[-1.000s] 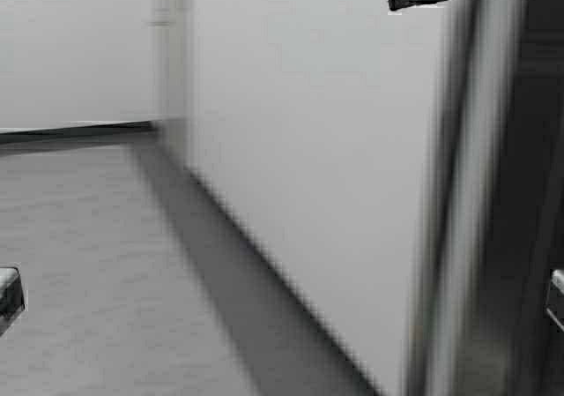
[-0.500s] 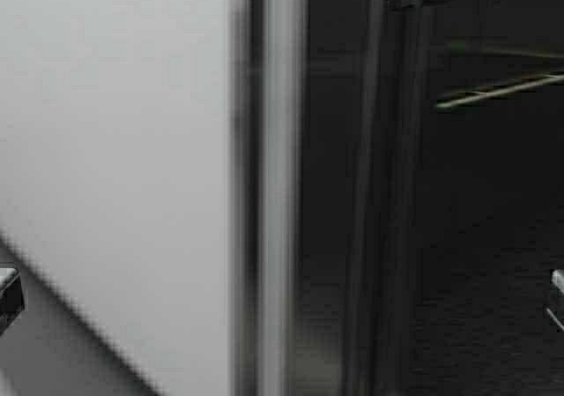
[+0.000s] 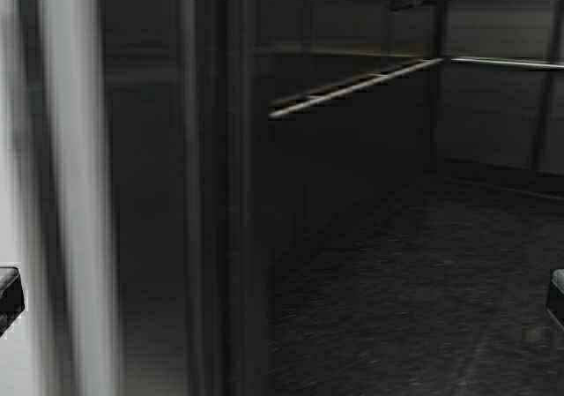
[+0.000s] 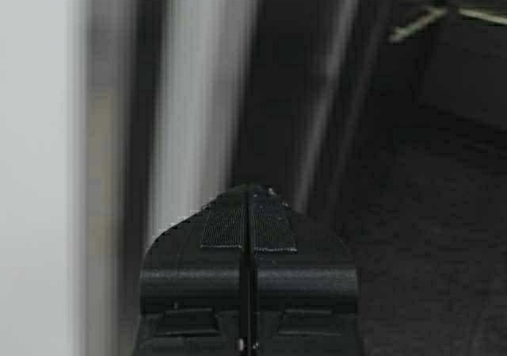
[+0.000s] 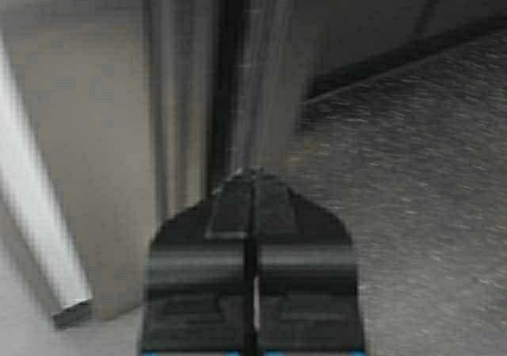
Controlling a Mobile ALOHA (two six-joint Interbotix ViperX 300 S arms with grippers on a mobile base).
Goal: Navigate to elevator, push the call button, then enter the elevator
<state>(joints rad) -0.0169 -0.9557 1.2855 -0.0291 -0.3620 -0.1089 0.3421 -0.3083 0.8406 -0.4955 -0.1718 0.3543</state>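
— Two pincers showed, one from each wrist camera; how did they stand?
— Both were closed. The left pincer (image 4: 248,193) had its fingers pressed flat together with nothing between them, and the right pincer (image 5: 252,174) was the same, closed on nothing.
— Where was the elevator?
— The elevator (image 3: 352,237) stood open straight ahead and filled most of the high view. Its steel frame (image 3: 75,193) ran upright down the left side, blurred. Inside it were dark panels, a handrail (image 3: 352,87) running along the left wall and on across the back wall, and a dark speckled floor (image 3: 414,308).
— What did the wrist cameras add?
— The left one looked past its pincer at the frame and into the dark car, with the handrail far off. The right one showed the door post beside the speckled floor.
— And the call button?
— It could not be seen in any view.
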